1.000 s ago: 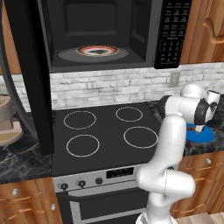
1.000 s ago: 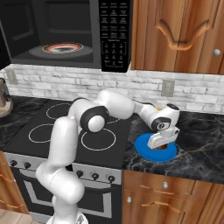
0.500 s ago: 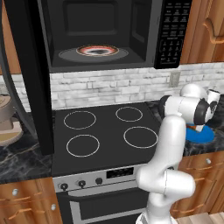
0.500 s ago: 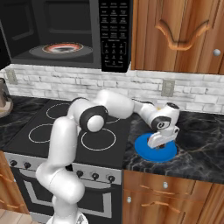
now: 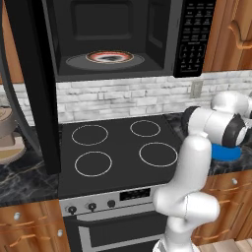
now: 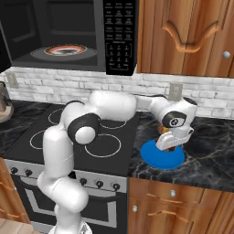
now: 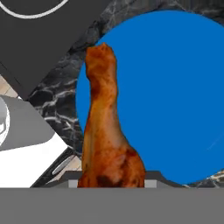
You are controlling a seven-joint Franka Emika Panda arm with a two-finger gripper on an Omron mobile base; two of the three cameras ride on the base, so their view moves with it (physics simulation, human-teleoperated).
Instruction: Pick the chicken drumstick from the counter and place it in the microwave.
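Hand view has the chicken drumstick between the jaws, thick end at the tips, its long axis running straight away from them over the blue plate on the worktop; whether they are clamped I cannot tell. Up and left of that plate, the microwave stands open.

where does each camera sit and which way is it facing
Left base view: behind the arm's left, looking forward and down at stovetop and open microwave; arm at lower right.
Right base view: behind the arm's right, same stovetop and microwave; arm reaches to the blue plate.
Hand view: on the hand, looking down at drumstick over that plate.
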